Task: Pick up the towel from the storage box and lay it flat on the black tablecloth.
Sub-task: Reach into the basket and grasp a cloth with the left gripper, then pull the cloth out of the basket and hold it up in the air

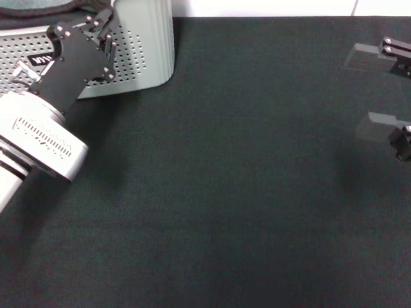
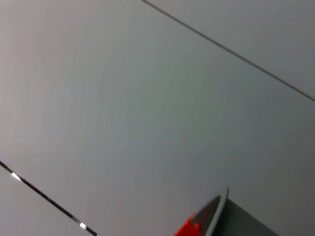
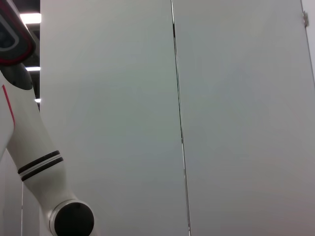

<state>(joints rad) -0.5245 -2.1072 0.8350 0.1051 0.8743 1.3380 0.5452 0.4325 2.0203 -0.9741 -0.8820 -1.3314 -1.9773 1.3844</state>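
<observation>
The storage box point(image 1: 141, 51), light grey with dotted walls and a small black label point(image 1: 40, 61), stands at the far left of the black tablecloth point(image 1: 225, 192). A strip of grey-teal towel point(image 1: 32, 4) with dark edging shows in the box at the view's top edge. My left gripper point(image 1: 101, 35) reaches over the box's front wall towards the towel. My right gripper point(image 1: 374, 90) hovers open and empty over the cloth at the far right, its fingers point(image 1: 367, 56) wide apart. Both wrist views show mostly pale wall panels.
The box's rounded corner point(image 1: 168, 64) juts onto the cloth near my left arm point(image 1: 38, 141). A white wall runs behind the table's far edge point(image 1: 270, 17). The right wrist view shows a white robot arm point(image 3: 29, 162).
</observation>
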